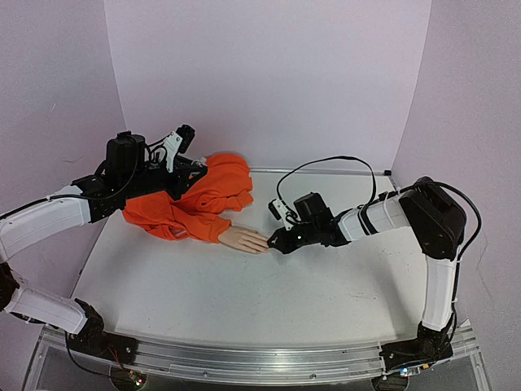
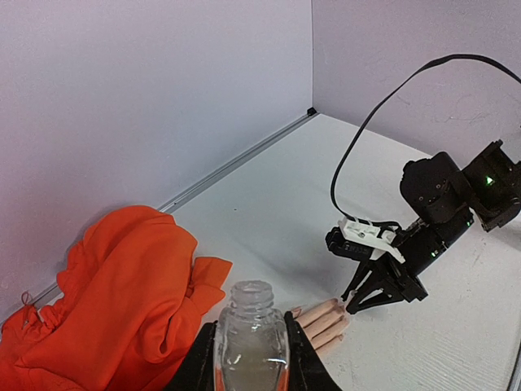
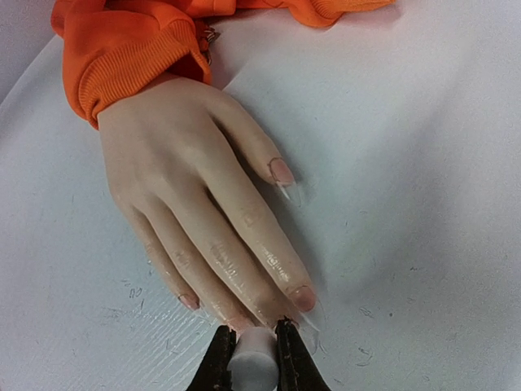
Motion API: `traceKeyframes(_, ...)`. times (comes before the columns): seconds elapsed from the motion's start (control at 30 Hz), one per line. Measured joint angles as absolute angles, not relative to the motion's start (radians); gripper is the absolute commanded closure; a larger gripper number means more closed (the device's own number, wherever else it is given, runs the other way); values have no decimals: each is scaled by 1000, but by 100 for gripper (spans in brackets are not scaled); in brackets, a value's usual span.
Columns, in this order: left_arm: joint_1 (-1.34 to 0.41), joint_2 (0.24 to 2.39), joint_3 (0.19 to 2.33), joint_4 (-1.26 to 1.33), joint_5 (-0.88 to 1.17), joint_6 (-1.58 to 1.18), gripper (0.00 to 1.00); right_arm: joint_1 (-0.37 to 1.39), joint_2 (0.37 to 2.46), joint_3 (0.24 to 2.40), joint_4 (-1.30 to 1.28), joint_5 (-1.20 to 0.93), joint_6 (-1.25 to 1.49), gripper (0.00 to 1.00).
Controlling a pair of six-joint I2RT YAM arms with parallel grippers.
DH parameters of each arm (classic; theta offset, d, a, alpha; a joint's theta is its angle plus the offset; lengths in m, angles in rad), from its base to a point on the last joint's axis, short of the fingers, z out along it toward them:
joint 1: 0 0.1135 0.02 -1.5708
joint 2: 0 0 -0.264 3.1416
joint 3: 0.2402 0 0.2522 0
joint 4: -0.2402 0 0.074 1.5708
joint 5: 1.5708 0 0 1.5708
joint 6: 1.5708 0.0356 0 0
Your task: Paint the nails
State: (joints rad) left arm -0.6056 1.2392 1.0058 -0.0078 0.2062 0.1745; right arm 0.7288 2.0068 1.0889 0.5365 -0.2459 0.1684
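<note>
Top view: the mannequin hand (image 1: 242,238) lies on the surface (image 1: 244,301), poking out of an orange sleeve (image 1: 191,213), with the right tool (image 1: 274,243) at its fingertips.

Left wrist: the left tool (image 2: 251,362) is clamped on an uncapped bottle (image 2: 251,318).

Right wrist: the right tool grips a white cap (image 3: 254,358) just over the nails (image 3: 303,297) — painting looks to be underway, but no coat shows clearly.

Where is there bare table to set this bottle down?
The widest bare table lies between the mannequin hand and the near edge. A smaller patch sits at the back right, behind the right arm. It is crowded at middle left, where the orange sleeve, mannequin hand and right hand meet.
</note>
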Motion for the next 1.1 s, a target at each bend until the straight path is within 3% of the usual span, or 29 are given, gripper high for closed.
traceKeyframes(1.1,-606,1239,1006,-8,207,175,100,730,2001,1066,513,-209,153,100)
